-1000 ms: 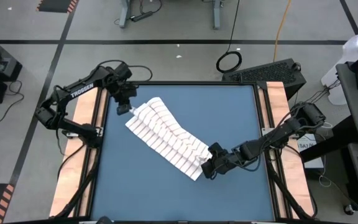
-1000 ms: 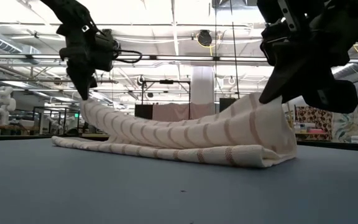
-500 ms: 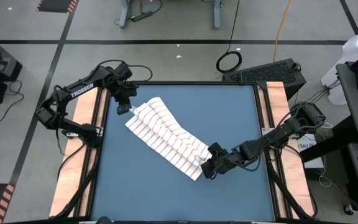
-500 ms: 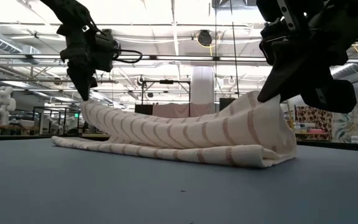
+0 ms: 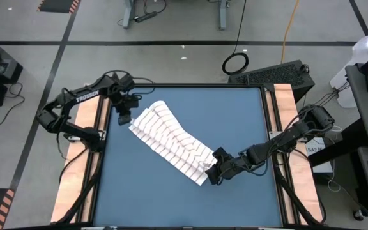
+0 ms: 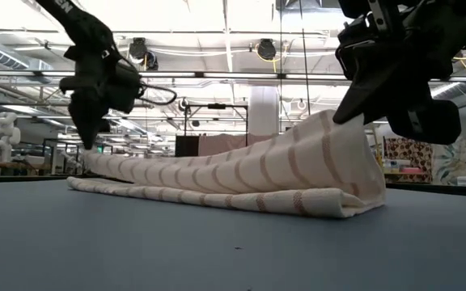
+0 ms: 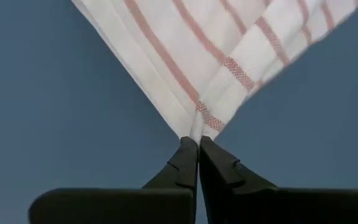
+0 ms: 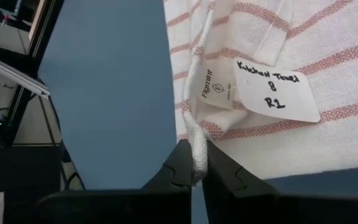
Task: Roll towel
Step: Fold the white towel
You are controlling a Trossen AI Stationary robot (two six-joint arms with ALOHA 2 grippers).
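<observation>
The towel point(image 5: 171, 142), white with narrow reddish stripes, lies slantwise across the blue table from far left to near right. It is doubled over: the lower layer point(image 6: 217, 196) rests flat on the table and the upper layer point(image 6: 249, 166) is held up at both ends. My left gripper point(image 5: 125, 119) is shut on the far-left end, low over the table. My right gripper point(image 5: 211, 174) is shut on the near-right end, held at about the same height. White labels point(image 8: 272, 90) show near the right grip. My left gripper pinches a corner of the towel point(image 7: 195, 127) between its two fingers, coming steeply from above. The corner sits just clear of the table, and the cloth spreads away from the fingertips, drawn fairly straight. My right gripper pinches the towel's thick hemmed edge point(image 8: 196, 146) between its fingers, close to the labels. It comes slanting down from the table's right side. That end is lifted clear, with the fold below it point(image 6: 362, 202) on the table.
Wooden rails point(image 5: 85, 128) run along the table's left and right sides. A black keyboard point(image 5: 273, 73) lies off the table's right side, toward the near end. Bare blue tabletop point(image 5: 145, 191) spreads toward the near edge and at the far right point(image 5: 235, 115).
My left gripper has sunk toward the table and shifted a little toward the left edge, still shut on its corner. The upper layer's left end has come down with it while the right gripper has kept still.
</observation>
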